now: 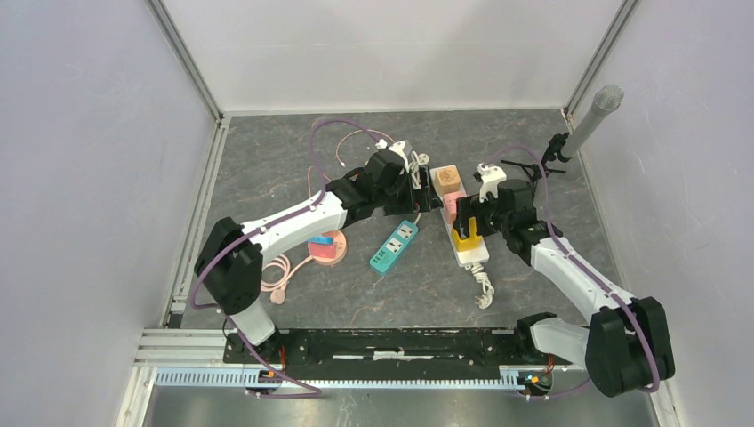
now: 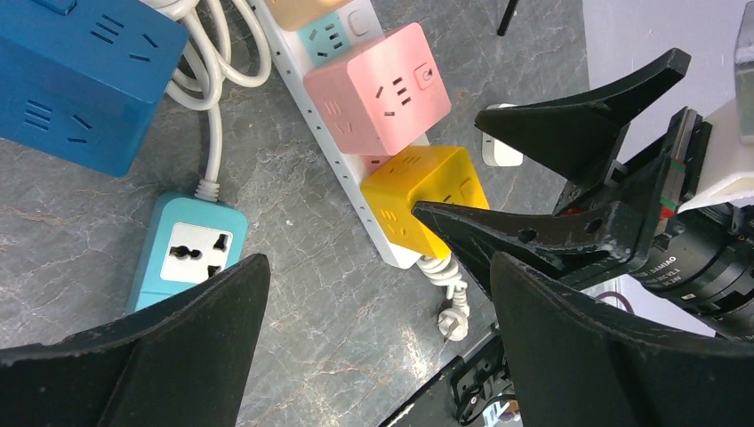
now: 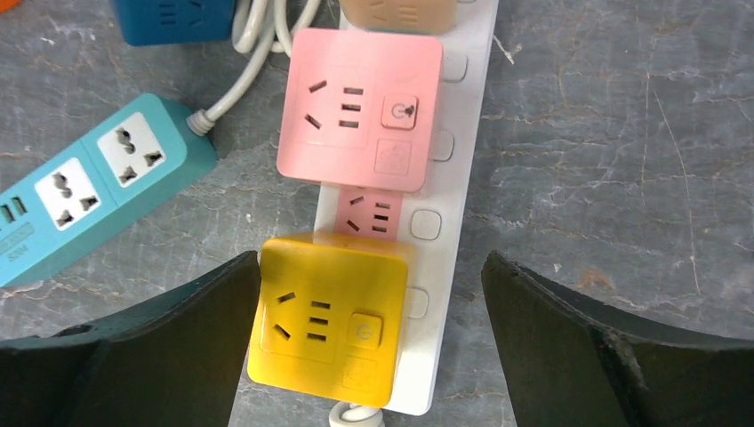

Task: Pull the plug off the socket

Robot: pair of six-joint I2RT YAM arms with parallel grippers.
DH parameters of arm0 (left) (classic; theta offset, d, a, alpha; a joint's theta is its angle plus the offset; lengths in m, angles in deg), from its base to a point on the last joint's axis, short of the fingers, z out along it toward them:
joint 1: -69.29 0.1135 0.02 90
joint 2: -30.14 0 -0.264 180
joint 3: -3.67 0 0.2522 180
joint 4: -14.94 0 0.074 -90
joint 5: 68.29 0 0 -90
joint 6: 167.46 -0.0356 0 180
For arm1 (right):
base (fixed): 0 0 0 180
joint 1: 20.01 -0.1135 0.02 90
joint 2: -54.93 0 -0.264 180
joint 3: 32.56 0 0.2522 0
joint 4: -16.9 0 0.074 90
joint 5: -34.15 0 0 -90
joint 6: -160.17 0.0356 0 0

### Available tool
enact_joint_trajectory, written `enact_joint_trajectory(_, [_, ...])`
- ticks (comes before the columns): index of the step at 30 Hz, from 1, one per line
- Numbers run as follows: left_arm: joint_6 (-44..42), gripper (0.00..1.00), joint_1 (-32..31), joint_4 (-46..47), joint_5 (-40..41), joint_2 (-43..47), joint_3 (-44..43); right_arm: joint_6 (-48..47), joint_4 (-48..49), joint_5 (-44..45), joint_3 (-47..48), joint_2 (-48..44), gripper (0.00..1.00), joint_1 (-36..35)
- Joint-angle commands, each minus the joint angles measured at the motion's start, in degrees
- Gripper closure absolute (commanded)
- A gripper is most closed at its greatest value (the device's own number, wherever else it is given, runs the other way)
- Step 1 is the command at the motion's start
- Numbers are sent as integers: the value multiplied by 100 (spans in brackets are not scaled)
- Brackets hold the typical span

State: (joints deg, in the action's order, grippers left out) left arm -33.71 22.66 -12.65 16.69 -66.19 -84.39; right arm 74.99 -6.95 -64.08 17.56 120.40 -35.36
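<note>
A teal strip (image 1: 394, 246) lay on the left and had no part in this job. The left gripper (image 2: 373, 347) stood with jaws wide apart and empty, just left of the white strip (image 3: 453, 178). On that strip sat a tan cube (image 1: 446, 178) far, a pink cube (image 3: 360, 107) in the middle, and the yellow plug (image 3: 329, 320) nearest. The right gripper (image 3: 371, 267) hung over the yellow plug, jaws apart, one finger on each side (contact I could not tell). To do it well, I judged the right should close squarely on the flat sides and pull straight up, while the left pressed the strip down.
</note>
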Motion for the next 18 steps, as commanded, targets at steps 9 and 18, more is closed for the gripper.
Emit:
enact_joint_trajectory(9, [334, 1, 242, 280, -877, -849, -695, 396, -152, 849, -176, 152, 15, -502])
enact_joint_trajectory(18, [891, 23, 128, 901, -254, -2001, -1300, 1257, 273, 1289, -616, -179, 47, -605])
